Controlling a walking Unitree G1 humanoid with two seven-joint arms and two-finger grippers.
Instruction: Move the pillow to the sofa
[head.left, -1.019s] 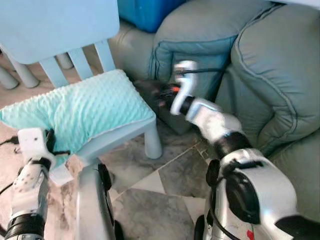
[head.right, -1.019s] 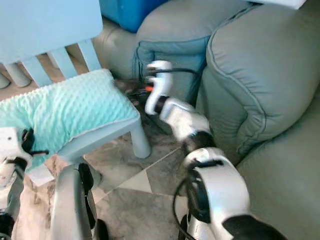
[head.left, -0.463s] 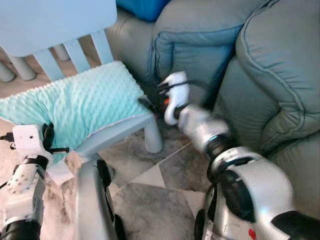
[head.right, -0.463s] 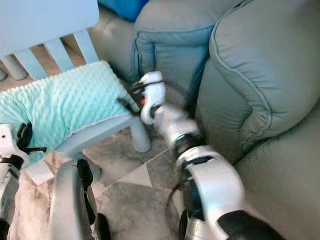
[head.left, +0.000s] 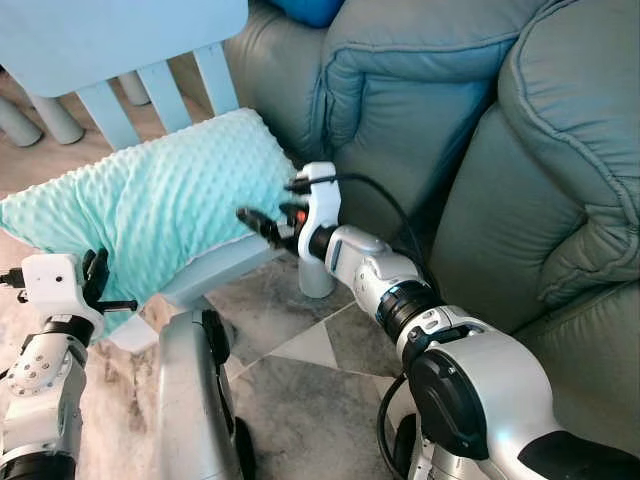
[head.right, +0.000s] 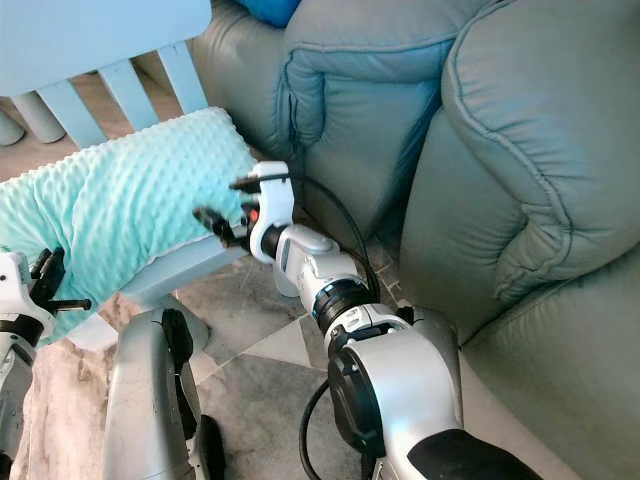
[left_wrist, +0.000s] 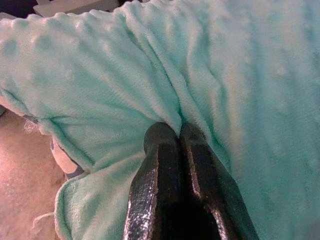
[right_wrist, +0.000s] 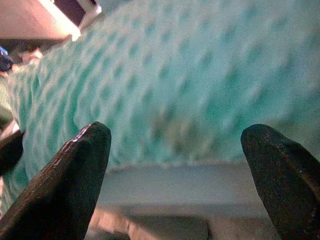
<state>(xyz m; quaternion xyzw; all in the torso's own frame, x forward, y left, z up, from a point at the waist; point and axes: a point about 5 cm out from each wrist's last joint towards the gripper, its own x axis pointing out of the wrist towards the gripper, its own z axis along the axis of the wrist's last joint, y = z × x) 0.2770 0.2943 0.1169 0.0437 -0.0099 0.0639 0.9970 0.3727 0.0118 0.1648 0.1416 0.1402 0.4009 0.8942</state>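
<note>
here, mint dotted pillow (head.left: 150, 215) on pale blue chair (head.left: 225, 265), beside grey-green sofa (head.left: 480, 150). left gripper (left_wrist: 179, 131) fingers pinched shut on a fold at the near edge; right gripper (head.left: 262, 225) fingers spread wide at the sofa-side edge. best closed on fabric only, above the seat rim, then lifted evenly. no legible writing or brand.

Left gripper (left_wrist: 179, 131) fingers pressed together, low and near; right gripper (head.left: 262, 224) outstretched, fingers spread wide.
</note>
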